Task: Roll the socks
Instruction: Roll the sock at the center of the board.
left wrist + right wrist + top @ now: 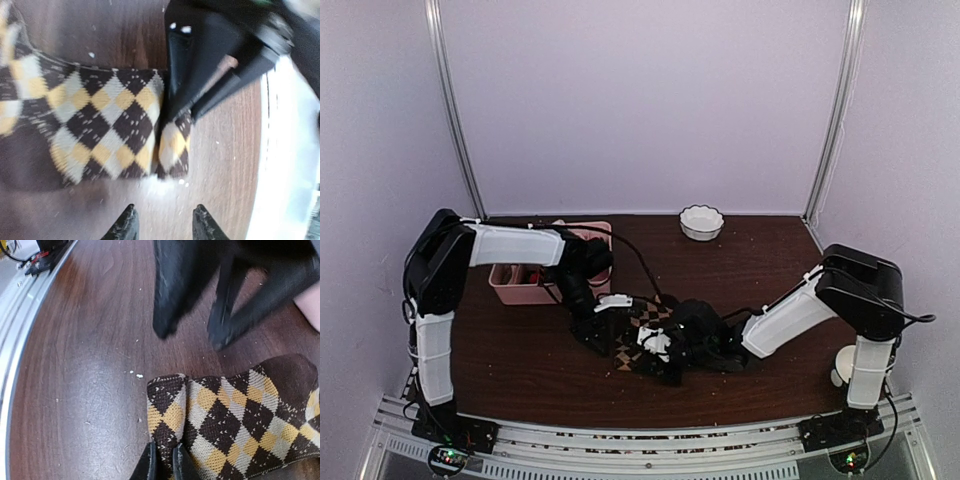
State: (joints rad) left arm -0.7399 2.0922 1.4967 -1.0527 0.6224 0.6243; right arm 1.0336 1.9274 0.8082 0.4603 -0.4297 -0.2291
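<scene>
The roll looks to be at its very start: the argyle sock lies flat on the dark wooden table, between the two arms near the middle of its near half. Only a narrow strip at one end seems turned over along a crease. The right gripper has its fingers drawn close together with the corner of that end pinched between them, so I judge it is holding the sock. The left gripper hovers just beside the same end with its fingers moderately apart and nothing between them. The next move, I think, calls for the right gripper to carry the pinched end over onto the body of the sock. The left gripper would come down to pin or take up the other corner, so that the fabric turns evenly rather than skewing or sliding across the smooth wood. The main obstacle is crowding, since both grippers work at one short edge and their fingers stand near each other. A plain tan sock cannot be made out in any view, and it may lie under the patterned one. A pink divided tray sits under the left arm, well clear, a white bowl stands at the far edge, and pale crumbs dot the wood.
</scene>
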